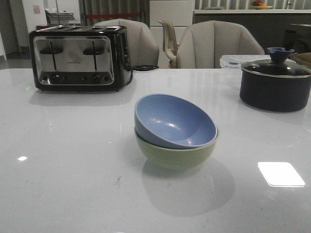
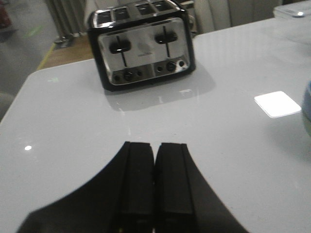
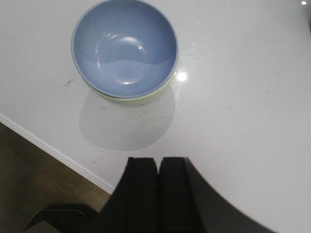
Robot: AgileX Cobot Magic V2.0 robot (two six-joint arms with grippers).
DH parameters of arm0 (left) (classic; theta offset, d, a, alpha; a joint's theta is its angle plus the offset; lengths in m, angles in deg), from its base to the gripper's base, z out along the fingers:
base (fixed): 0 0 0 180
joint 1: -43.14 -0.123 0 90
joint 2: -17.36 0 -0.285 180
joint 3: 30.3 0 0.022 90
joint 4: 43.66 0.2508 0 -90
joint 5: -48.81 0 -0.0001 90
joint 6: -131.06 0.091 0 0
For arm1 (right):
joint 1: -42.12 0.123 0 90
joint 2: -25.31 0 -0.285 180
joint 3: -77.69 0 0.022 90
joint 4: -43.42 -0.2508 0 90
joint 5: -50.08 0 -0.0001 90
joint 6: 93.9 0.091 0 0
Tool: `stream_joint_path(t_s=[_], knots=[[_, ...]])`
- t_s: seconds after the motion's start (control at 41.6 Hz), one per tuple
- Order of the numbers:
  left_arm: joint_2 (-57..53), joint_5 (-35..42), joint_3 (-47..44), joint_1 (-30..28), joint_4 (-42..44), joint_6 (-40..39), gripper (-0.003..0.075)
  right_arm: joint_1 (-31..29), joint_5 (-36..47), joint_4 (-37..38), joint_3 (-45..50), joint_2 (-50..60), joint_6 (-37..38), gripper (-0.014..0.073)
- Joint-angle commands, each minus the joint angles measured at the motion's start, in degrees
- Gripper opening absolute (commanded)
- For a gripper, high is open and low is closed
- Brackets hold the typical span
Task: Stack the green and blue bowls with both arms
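The dusty blue bowl [image 1: 172,121] sits tilted inside the pale green bowl [image 1: 175,154] in the middle of the white table. The right wrist view shows the blue bowl [image 3: 125,47] from above, with a thin edge of the green bowl [image 3: 146,96] under it. A sliver of the bowls shows at the edge of the left wrist view [image 2: 307,109]. My left gripper [image 2: 154,144] is shut and empty over bare table, facing the toaster. My right gripper [image 3: 159,159] is shut and empty, apart from the bowls, near the table's edge. Neither arm shows in the front view.
A black-and-steel toaster [image 1: 80,58] stands at the back left and also shows in the left wrist view [image 2: 143,43]. A dark lidded pot [image 1: 275,82] stands at the back right. Chairs [image 1: 214,46] stand behind the table. The table's front edge [image 3: 53,150] shows in the right wrist view.
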Motion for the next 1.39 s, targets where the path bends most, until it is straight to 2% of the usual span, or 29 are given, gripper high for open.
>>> stream_joint_path(t_s=[0.0, 0.096, 0.192, 0.36, 1.369], knots=[[-2.6, 12.2, -4.1, -3.1, -2.8, -0.2, 0.0101, 0.0, 3.4, -0.1, -1.6, 0.5, -0.4, 0.0034], [-6.3, 17.4, -9.2, -4.0, -1.2, -4.6, 0.0102, 0.0, 3.4, -0.1, -1.6, 0.5, -0.4, 0.0034], [-9.4, 17.6, -12.0, -4.2, 3.7, -11.0, 0.0104, 0.0, 3.4, -0.1, -1.6, 0.5, -0.4, 0.0034], [-10.4, 21.0, -16.2, -6.2, 2.0, -11.0, 0.0104, 0.0, 3.4, -0.1, -1.6, 0.5, -0.4, 0.0034], [-10.3, 20.6, -16.1, -6.6, 1.7, -11.0, 0.0104, 0.0, 3.5, -0.1, -1.5, 0.5, -0.4, 0.0034]])
